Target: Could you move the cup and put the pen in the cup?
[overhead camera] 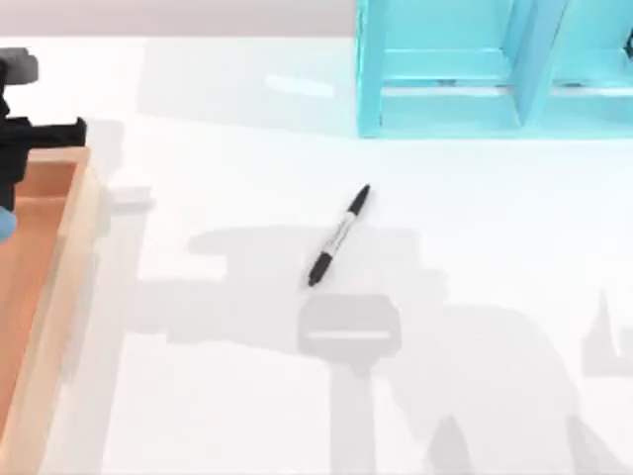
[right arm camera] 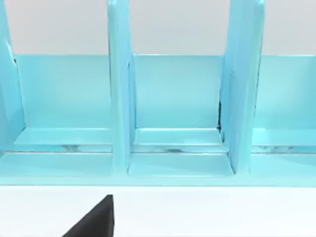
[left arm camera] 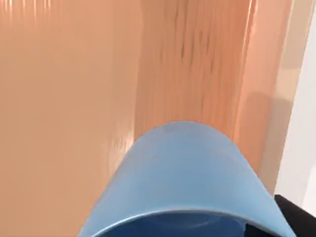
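The blue cup point(left arm camera: 182, 173) looms close in the left wrist view, hanging over the floor of a wooden tray. One black finger point(left arm camera: 296, 217) of my left gripper point(left arm camera: 192, 224) rests against its side, so the gripper is shut on it. From above, a sliver of the cup point(overhead camera: 4, 224) shows at the far left edge, below the left arm point(overhead camera: 40, 134). The pen point(overhead camera: 338, 236), black at both ends with a pale barrel, lies slanted on the white table near the middle. A black wedge point(right arm camera: 94, 219) sits at the edge of the right wrist view; what it is cannot be told.
The wooden tray point(overhead camera: 74, 228) runs along the table's left side, its pale rim toward the pen. A cyan shelf unit point(overhead camera: 445, 99) with upright dividers point(right arm camera: 118, 98) stands at the back right. White table surface surrounds the pen.
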Tool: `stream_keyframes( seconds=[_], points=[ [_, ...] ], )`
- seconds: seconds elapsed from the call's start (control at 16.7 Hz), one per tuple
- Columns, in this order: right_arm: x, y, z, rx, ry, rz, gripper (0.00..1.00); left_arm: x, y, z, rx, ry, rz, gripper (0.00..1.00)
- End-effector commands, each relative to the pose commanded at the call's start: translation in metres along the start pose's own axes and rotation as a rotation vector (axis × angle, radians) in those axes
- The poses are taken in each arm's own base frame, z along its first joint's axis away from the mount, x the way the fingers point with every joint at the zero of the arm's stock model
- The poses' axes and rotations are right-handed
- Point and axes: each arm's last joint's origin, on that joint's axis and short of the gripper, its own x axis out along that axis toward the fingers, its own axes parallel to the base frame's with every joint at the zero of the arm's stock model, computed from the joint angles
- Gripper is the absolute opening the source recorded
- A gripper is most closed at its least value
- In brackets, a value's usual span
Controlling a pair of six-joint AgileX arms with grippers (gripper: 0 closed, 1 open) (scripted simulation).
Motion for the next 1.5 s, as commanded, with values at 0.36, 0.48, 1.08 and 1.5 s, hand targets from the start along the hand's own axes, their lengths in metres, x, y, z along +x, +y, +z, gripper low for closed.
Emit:
stream_keyframes(
  seconds=[0.36,0.48,1.08,1.5],
  points=[
    [0.0,0.0,0.0,0.0,0.0,0.0,1.0,-0.047,-0.067,-0.029,0.082,0.065,-0.006,0.0],
    [0.0,0.0,0.0,0.0,0.0,0.0,1.0,-0.049,-0.07,-0.031,0.088,0.069,-0.006,0.0],
    [0.0,0.0,0.0,0.0,0.0,0.0,1.0,0.011,-0.134,0.0,0.076,0.069,0.034,0.0],
    [0.0,0.0,0.0,0.0,0.0,0.0,1.0,0.044,-0.181,0.005,0.079,0.029,0.046,0.0]
  ],
)
